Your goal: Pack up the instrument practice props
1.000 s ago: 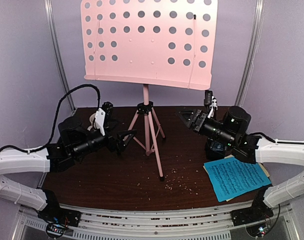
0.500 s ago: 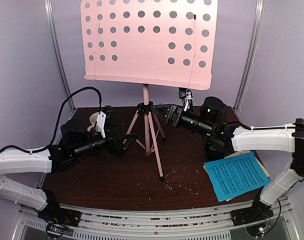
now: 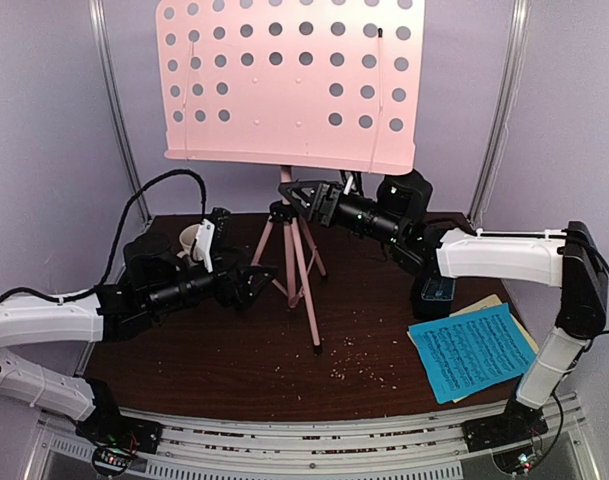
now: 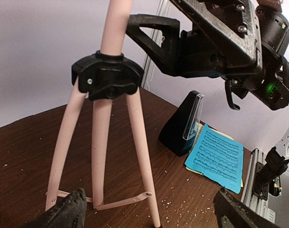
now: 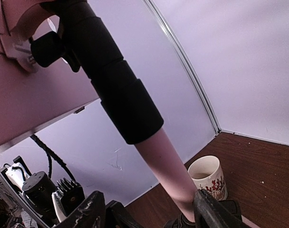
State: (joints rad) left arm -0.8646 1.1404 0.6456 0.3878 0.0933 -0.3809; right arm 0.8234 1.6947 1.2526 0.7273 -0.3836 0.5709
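The top view looks down from above and behind the arm bases, taking in the whole worktop and the pink music stand; the left wrist view sits low and close, facing the tripod hub; the right wrist view, nearer yet, looks up the stand's post; all three share that post.

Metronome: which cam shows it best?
Left wrist. The metronome stands upright in full view, black body and clear cover, beside the blue sheet. Top external shows only a bit of it, mostly hidden by the right arm. Right wrist does not show it.
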